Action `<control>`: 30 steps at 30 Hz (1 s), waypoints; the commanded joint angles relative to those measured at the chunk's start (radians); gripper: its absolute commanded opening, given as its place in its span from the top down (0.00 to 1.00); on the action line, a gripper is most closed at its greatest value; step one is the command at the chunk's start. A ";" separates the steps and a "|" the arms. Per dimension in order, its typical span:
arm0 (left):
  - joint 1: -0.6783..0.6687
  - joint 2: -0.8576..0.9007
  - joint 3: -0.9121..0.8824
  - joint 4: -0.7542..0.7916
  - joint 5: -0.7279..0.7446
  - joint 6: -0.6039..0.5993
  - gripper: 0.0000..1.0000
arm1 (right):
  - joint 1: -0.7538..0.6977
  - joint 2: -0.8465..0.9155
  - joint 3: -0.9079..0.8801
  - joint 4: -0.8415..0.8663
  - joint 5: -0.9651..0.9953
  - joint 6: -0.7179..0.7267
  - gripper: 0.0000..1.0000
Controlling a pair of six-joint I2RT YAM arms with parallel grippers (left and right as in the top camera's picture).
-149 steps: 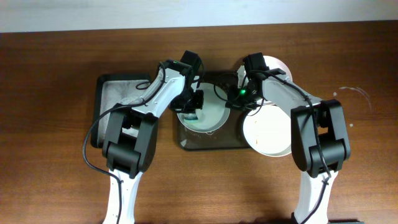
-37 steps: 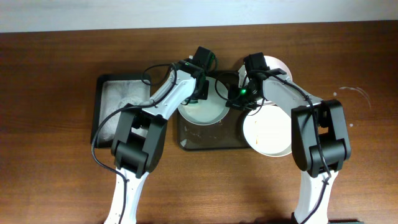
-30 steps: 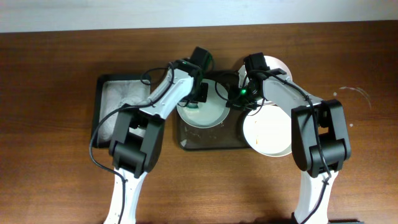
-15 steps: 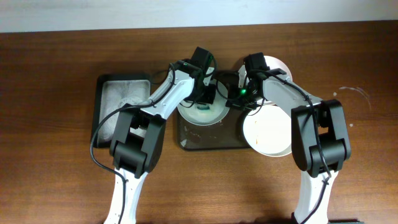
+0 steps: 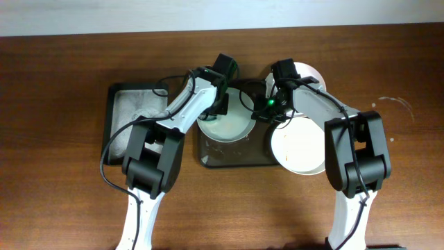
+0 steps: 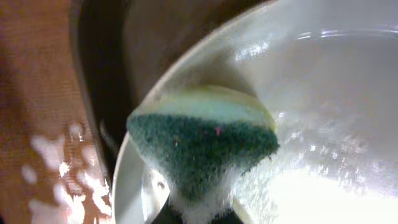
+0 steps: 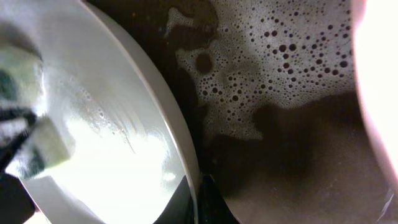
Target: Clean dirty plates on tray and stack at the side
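Recorded, at the centre of the overhead frame, a wet plate point(image 5: 230, 127) in the upper left part of the tray point(image 5: 232, 160); flanked on its left by the left gripper point(image 5: 223, 110) and on its right by the right gripper point(image 5: 259, 114). Pinched, at the bottom centre of the left wrist view, a yellow-and-green sponge point(image 6: 202, 146) in that gripper's grasp, pressed against the plate's suds-streaked inner wall near the rim; clamped, at the bottom centre of the right wrist view, the plate's thin rim between the right fingers point(image 7: 177, 205); showed bubbly foam point(image 7: 273, 68) on the tray floor at upper right. Noted two further plates at the right of the overhead frame, one point(image 5: 300, 149) lower, one point(image 5: 311, 72) upper and partly hidden by the arm; noted a black foam tray point(image 5: 132, 114) at far left.
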 commanded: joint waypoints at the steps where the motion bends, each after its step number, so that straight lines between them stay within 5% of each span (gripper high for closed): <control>1: 0.012 0.026 -0.026 -0.075 0.193 0.064 0.99 | 0.005 0.018 -0.020 -0.008 0.002 -0.011 0.96; 6: 0.016 0.026 -0.022 -0.087 0.390 0.153 0.99 | 0.005 0.018 -0.020 -0.011 0.001 -0.011 0.96; 20: 0.091 -0.025 0.380 -0.405 0.443 0.176 0.99 | -0.016 -0.109 -0.018 -0.039 -0.045 -0.032 0.96; 30: 0.139 -0.086 0.549 -0.497 0.443 0.220 0.99 | -0.022 -0.443 -0.018 -0.219 0.351 -0.053 0.96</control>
